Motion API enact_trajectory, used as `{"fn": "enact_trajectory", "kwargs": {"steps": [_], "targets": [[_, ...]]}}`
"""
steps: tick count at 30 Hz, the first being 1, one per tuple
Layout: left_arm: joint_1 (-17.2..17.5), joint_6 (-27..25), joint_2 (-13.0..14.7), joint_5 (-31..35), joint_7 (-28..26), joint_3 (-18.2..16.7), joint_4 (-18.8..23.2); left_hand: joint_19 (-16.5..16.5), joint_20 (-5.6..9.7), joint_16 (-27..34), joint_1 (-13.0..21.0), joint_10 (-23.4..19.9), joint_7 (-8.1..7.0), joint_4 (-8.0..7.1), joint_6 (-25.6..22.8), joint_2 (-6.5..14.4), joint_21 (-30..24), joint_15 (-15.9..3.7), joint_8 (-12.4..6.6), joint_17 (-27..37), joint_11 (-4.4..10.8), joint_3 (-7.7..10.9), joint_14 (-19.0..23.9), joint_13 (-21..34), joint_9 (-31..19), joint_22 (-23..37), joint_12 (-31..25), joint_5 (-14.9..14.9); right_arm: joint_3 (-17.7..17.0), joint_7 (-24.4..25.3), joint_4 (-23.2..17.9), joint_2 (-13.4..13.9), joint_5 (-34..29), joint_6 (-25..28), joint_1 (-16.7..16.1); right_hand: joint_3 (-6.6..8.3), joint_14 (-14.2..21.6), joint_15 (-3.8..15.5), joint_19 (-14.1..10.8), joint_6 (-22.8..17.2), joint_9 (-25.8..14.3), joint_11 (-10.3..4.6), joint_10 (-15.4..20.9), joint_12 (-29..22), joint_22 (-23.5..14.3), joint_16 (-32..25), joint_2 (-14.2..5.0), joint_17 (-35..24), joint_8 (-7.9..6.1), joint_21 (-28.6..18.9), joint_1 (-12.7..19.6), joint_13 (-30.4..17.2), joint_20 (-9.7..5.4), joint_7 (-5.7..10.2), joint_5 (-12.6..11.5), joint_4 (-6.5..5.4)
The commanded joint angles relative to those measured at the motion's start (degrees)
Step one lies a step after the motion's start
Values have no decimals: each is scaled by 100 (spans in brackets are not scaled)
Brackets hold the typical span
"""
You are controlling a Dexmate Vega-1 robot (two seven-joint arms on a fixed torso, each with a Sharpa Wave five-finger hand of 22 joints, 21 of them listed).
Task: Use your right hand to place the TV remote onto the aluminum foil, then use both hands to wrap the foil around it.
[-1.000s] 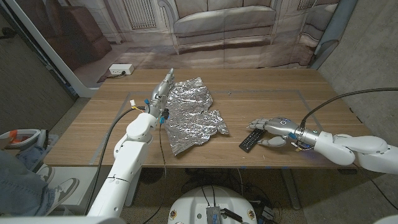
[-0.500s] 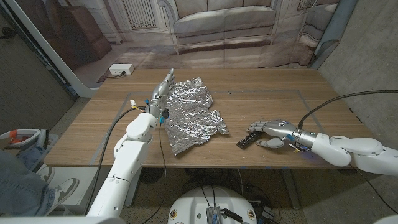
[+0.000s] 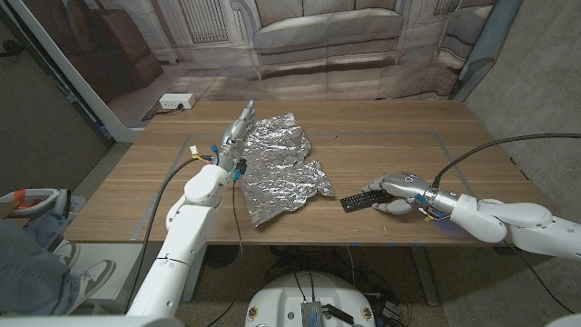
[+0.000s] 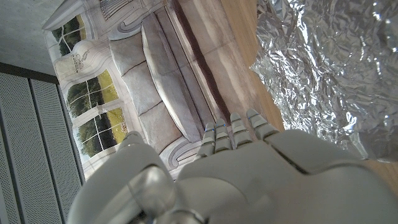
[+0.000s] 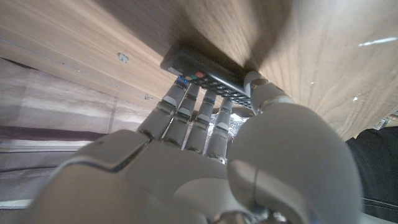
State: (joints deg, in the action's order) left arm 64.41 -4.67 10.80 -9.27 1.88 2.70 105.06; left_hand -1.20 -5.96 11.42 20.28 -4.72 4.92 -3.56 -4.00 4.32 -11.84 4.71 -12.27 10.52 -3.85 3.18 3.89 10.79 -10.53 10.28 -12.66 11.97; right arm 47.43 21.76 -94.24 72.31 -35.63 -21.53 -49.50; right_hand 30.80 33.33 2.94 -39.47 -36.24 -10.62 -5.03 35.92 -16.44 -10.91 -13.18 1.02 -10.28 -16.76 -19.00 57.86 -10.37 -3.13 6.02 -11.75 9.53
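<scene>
- Black and slim, the rectangular TV remote point(image 3: 360, 199) sits pinched in the right hand point(image 3: 399, 192), fingers along its button face and thumb on the opposite side, as the right wrist view point(image 5: 208, 76) shows; whether it is clear of the wooden desk point(image 3: 381, 145) or skimming it, I cannot tell.
- The remote is just beside the near right edge of the crumpled silver aluminum foil sheet point(image 3: 277, 168), not yet on it.
- To do this step well, carry the remote level and lift it over the foil's raised edge instead of pushing into it; the light sheet would likely slide or bunch.
- Aim for the sheet's middle, leaving margin on all sides for folding.
- The right forearm reaches in low from the desk's right side, fingers pointing toward the foil.
- The left hand point(image 3: 240, 125) waits at the foil's far left edge, fingers straight and together, holding nothing; contact with the foil is unclear.
</scene>
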Motion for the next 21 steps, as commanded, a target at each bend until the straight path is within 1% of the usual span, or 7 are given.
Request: {"fn": "enact_trajectory", "kwargs": {"steps": [1,3,5,8,10,15,21], "targets": [[-33,-6,-27,-11,14,28,-63,2,-75,-4,49,-56,6,-14,-49,-16,19,29,10,19,7,-40,46,23,-21,11,18,-26,23,74,176,-146,-113,-8,87,-6,545,878,-448,-635,-49,-108,481,-84,-58,-78,-203,-31,-119,-202,183,4,-902,103,58,-39],[-38,-4,-33,-11,12,35,-78,7,-81,-5,48,-60,-3,-15,-57,-16,21,35,10,20,8,-43,48,23,-21,11,18,-27,25,77,202,-174,-126,-15,103,-7,753,958,-601,-775,-49,-136,634,-99,-73,-109,-273,-36,-127,-284,278,5,-920,117,91,-23],[-45,-3,-37,-11,15,44,-93,11,-85,-6,48,-59,-8,-16,-58,-15,23,28,11,20,9,-45,48,23,-21,11,21,-27,30,61,232,-204,-136,-29,124,-13,972,980,-765,-966,-51,-177,831,-115,-93,-118,-335,-36,-138,-384,384,6,-926,123,127,-12],[-57,-8,-45,-14,20,60,-119,7,-91,-7,47,-59,-10,-17,-59,-14,21,31,14,20,8,-48,47,24,-21,12,23,-27,39,102,310,-256,-140,-123,156,-6,1262,1010,-908,-1197,-55,-250,1077,-128,-120,-128,-447,-43,-136,-501,564,6,-935,108,164,8],[-68,-8,-50,-14,21,69,-138,11,-104,-8,46,-60,-11,-18,-58,-14,23,33,18,21,23,-51,49,24,-21,12,25,-28,39,163,327,-278,-196,-171,175,-30,1471,1033,-1012,-1404,-60,-292,1266,-138,-138,-132,-495,-51,-141,-595,684,5,-926,138,172,14],[-91,25,-73,-25,18,84,-182,9,-124,-11,46,-65,-16,-20,-61,-12,22,36,22,22,5,-56,50,25,-22,13,27,-28,-24,364,264,-260,-260,-232,193,-63,1628,1037,-1065,-1567,-68,-279,1425,-141,-149,-123,-534,-54,-139,-666,759,4,-920,168,171,4],[-112,14,-80,-32,17,99,-202,9,-121,-14,46,-72,-18,-21,-68,-9,21,35,25,22,7,-60,48,26,-22,14,28,-28,-160,633,-6,-94,-280,-244,156,-87,1645,1013,-1067,-1599,-70,-260,1451,-128,-152,-99,-531,-50,-126,-686,755,4,-919,168,174,-13]]}}
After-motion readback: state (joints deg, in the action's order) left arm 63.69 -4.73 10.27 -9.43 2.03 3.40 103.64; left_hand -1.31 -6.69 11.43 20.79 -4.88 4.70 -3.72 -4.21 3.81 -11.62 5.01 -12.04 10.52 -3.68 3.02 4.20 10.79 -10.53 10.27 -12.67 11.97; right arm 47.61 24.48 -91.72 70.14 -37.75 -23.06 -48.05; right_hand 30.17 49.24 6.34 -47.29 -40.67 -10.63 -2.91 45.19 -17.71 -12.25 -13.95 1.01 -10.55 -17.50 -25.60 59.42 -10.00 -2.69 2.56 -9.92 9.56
